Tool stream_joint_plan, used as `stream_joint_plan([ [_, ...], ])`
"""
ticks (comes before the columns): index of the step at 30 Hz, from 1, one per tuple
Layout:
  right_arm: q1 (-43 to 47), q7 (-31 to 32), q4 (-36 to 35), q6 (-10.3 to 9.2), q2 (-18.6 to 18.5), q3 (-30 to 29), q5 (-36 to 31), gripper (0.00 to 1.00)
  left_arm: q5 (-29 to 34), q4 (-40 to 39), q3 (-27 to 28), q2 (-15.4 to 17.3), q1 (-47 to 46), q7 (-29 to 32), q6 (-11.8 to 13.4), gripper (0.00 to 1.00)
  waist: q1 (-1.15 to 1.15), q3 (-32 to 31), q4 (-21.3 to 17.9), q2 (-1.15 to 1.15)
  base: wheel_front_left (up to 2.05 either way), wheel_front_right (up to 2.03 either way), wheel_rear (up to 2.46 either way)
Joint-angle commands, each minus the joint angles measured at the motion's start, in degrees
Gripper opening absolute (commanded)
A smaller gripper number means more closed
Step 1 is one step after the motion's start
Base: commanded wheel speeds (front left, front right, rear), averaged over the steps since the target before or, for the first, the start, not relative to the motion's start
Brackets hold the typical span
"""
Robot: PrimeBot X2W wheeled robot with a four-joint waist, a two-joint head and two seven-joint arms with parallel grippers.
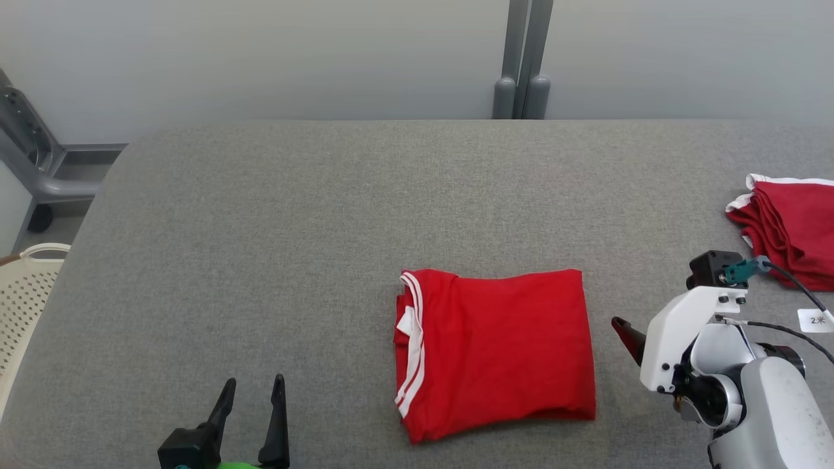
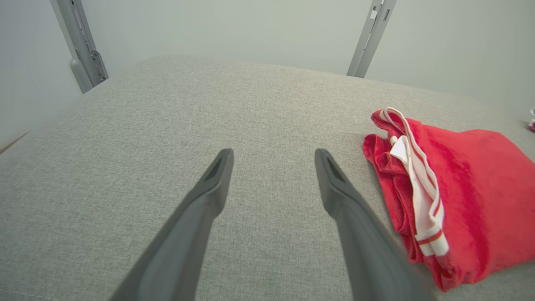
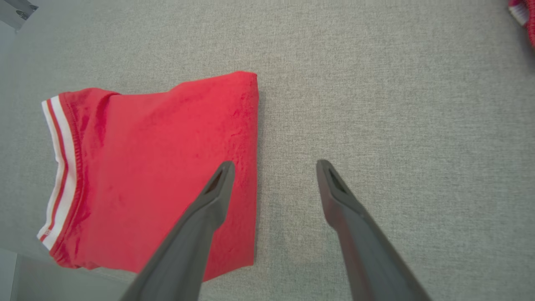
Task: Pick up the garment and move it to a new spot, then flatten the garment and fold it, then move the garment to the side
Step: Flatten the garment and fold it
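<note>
Lies folded and flat: red garment (image 1: 495, 352), a tidy rectangle on the grey table (image 1: 293, 228), near the front edge and a touch right of centre, white-striped collar band turned to the left.

Just off its right edge, right gripper (image 1: 629, 335), fingers spread wide, pinching nothing. Through its own wrist camera, same gripper (image 3: 274, 165) straddling the garment (image 3: 159, 167) at its right edge: one finger over the cloth, the other over bare table, contact with the cloth impossible to call. White wrist housing angled in from the lower right, fingers pointing left, cables trailing off behind.

Down at the lower left, left gripper (image 1: 254, 384), fingers wide apart too, empty, pointing up the table, well apart from the garment. From the left wrist, gripper (image 2: 273, 156) above bare grey fabric, garment (image 2: 472, 188) off to the right, collar side nearest.

Further out: second stack of red cloth (image 1: 795, 234) at the table's right edge, small white tag (image 1: 814, 319) just in front of it, pale perforated basket (image 1: 26, 293) beyond the left edge, grey posts (image 1: 524, 65) against the back wall.
</note>
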Motion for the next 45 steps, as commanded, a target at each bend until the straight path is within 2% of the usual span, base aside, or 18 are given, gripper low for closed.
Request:
stream_joint_plan([
  [1, 0.8, -0.3, -0.8, -0.02, 0.0, -0.1, 0.2, 1.0, 0.3, -0.1, 0.0, 0.1, -0.7, 0.0, -0.2, 1.0, 0.0, 0.4, -0.3, 0.0, 0.0, 0.0, 0.0],
  [10, 1.3, -6.7, 0.4, -0.02, 0.1, 5.1, 4.1, 1.0, 0.6, 0.6, -0.5, 0.6, -1.7, 0.0, -0.7, 1.0, 0.0, 1.4, 1.3, 0.0, 0.0, 0.0, 0.0],
  [20, -4.3, -11.2, 7.6, -0.02, 0.1, 15.4, 7.1, 1.0, 0.3, 1.1, -1.2, 0.4, -2.9, 0.0, -0.8, 1.0, 0.0, 3.5, 5.0, 0.0, 0.0, 0.0, 0.0],
  [21, -5.0, -11.5, 8.4, -0.02, 0.1, 16.3, 7.4, 0.93, 0.2, 1.1, -1.3, 0.4, -3.0, 0.0, -0.7, 1.0, 0.0, 3.7, 5.4, 0.0, 0.0, 0.0, 0.0],
  [22, -5.7, -11.8, 9.3, -0.02, 0.1, 17.1, 7.6, 0.52, 0.1, 1.1, -1.4, 0.3, -3.3, 0.0, -0.8, 1.0, 0.0, 4.0, 5.8, 0.0, 0.0, 0.0, 0.0],
  [23, -6.5, -12.1, 10.0, -0.02, 0.1, 17.9, 7.6, 0.31, 0.0, 1.2, -1.5, 0.3, -3.6, 0.0, -0.8, 1.0, 0.0, 4.3, 6.2, 0.0, 0.0, 0.0, 0.0],
  [24, -7.2, -12.5, 10.7, -0.02, 0.1, 18.6, 7.7, 0.0, 0.0, 1.2, -1.5, 0.3, -3.8, 0.0, -0.8, 1.0, 0.0, 4.6, 6.6, 0.0, 0.0, 0.0, 0.0],
  [45, -15.5, -15.8, 22.8, -0.02, 0.1, 31.7, 11.3, 0.0, -2.2, 1.6, -4.2, -0.2, -5.7, 0.0, -0.3, 1.0, 0.0, 8.2, 12.6, 0.0, 0.0, 0.0, 0.0],
])
